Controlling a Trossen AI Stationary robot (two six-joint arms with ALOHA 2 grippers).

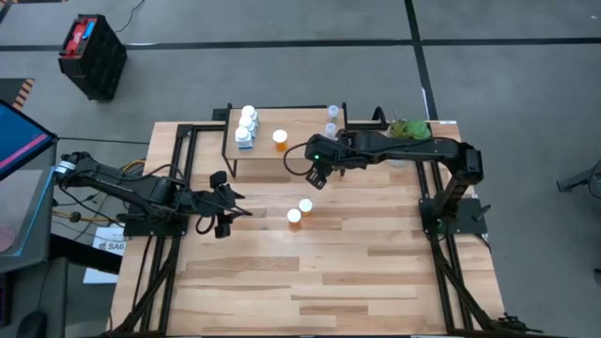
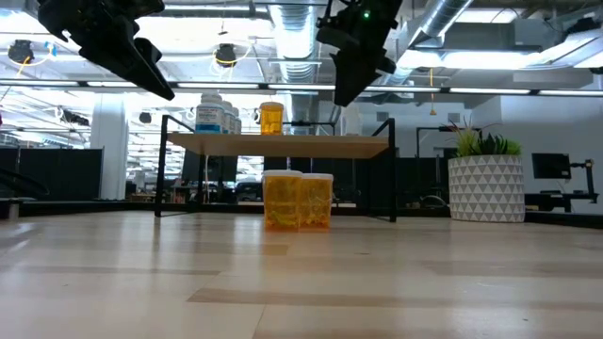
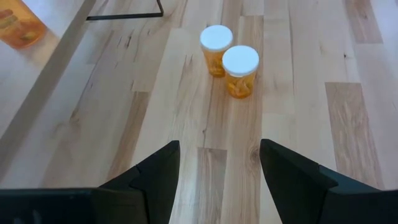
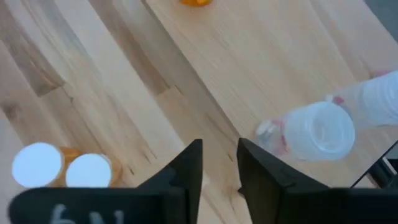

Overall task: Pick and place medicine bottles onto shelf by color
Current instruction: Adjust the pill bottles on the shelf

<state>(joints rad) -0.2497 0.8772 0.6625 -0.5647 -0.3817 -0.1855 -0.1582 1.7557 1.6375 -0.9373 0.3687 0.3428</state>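
While two white-capped orange medicine bottles point(image 1: 300, 210) stand upright near low wooden shelf point(image 1: 300, 131), right gripper point(image 1: 316, 176) nearer, fingers narrowly apart, empty; left gripper point(image 1: 222, 201) farther, spread wide, empty.

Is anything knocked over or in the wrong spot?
Nothing is tipped or spilled. Two orange bottles still stand on the table, not on the shelf, where one orange bottle already stands.

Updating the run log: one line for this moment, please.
left gripper open, empty | right gripper empty by shelf | two orange bottles on table
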